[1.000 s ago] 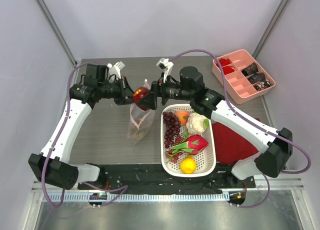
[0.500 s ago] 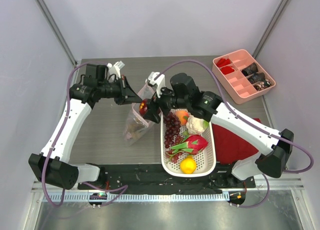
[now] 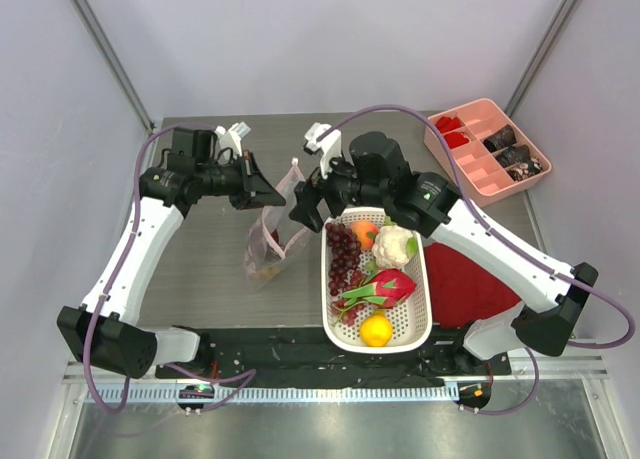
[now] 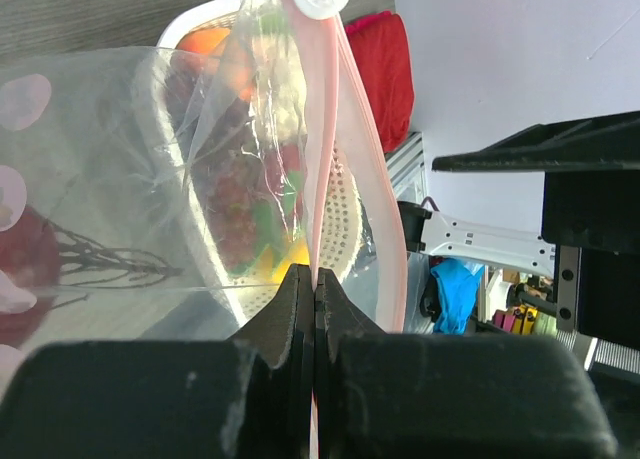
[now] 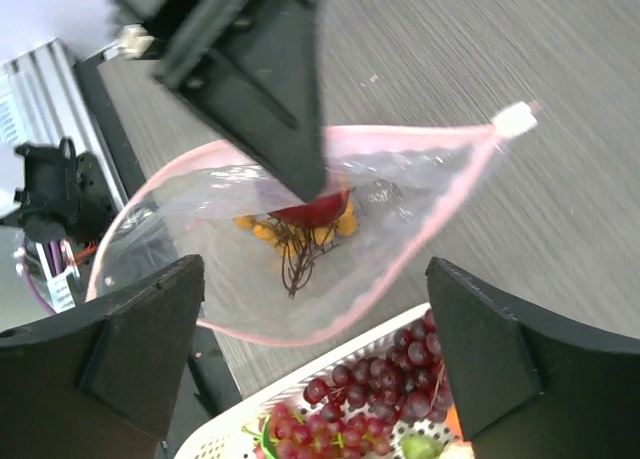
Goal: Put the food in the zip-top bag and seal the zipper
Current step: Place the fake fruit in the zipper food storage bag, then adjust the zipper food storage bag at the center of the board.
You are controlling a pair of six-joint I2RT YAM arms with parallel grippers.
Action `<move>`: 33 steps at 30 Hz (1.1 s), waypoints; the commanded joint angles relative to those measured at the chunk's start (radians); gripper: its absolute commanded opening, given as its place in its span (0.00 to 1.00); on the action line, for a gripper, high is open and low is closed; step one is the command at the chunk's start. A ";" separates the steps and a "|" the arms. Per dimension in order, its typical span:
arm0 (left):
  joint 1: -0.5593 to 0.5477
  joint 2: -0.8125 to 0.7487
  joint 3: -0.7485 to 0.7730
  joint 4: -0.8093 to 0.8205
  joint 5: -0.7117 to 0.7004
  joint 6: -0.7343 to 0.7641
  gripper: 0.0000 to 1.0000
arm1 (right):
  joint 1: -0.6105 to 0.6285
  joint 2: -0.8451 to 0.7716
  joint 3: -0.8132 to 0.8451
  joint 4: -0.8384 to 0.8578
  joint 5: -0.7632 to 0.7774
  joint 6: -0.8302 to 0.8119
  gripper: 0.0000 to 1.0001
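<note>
My left pincer (image 4: 315,284) is clenching the zip-top bag (image 4: 120,179) by its rim, mouth open. My right pincer (image 5: 320,329) is hovering released above. The dark red fruit (image 5: 312,211) is lying inside. The grapes (image 3: 345,257), dragon fruit (image 3: 385,287) and lemon (image 3: 376,330) are waiting in the basket (image 3: 427,304), and the zipper (image 5: 410,131) is unsealed.

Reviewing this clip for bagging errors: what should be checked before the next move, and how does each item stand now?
1. Grip: left hand shut on the zip-top bag rim: ok.
2. Bag mouth open: ok.
3. The right hand open and empty: ok.
4. The dark red fruit inside the bag: ok.
5. All food bagged: not ok; grapes and dragon fruit lie in the white basket.
6. The zipper sealed: not ok.
</note>
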 commanded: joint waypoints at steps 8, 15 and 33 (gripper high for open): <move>0.003 -0.021 0.022 0.035 0.034 0.004 0.00 | -0.118 -0.006 -0.044 -0.016 -0.018 0.204 0.84; 0.003 -0.028 0.039 -0.016 -0.021 0.050 0.00 | -0.117 0.030 -0.050 0.010 -0.132 0.260 0.78; 0.003 0.021 0.305 -0.399 -0.341 0.363 0.34 | -0.114 0.086 0.030 0.036 -0.192 0.226 0.01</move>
